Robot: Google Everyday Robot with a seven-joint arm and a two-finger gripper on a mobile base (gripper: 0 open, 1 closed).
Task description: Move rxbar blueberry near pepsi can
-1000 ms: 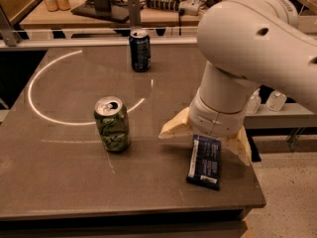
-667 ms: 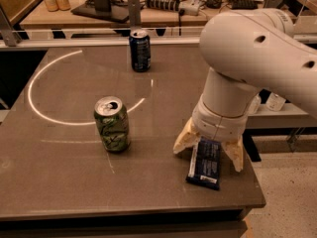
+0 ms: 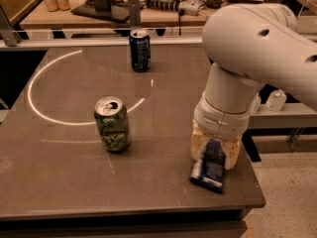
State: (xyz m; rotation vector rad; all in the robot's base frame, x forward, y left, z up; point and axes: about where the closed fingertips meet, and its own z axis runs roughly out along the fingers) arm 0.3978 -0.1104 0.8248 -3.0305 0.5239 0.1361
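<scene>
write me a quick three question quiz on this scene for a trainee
1. True or false: the rxbar blueberry touches the pepsi can.
2. The gripper, low over the table's near right corner, is closest to: A pepsi can, B green can, C rxbar blueberry.
3. Which can stands at the far side of the table?

Key: 1 false, they are far apart; 2 C; 3 pepsi can.

Gripper [image 3: 214,150] at 4 o'clock corner of table [image 3: 64,182]; green can [image 3: 112,124] obstructs its 9 o'clock; open surface toward pepsi can [image 3: 140,50], 11 o'clock.
</scene>
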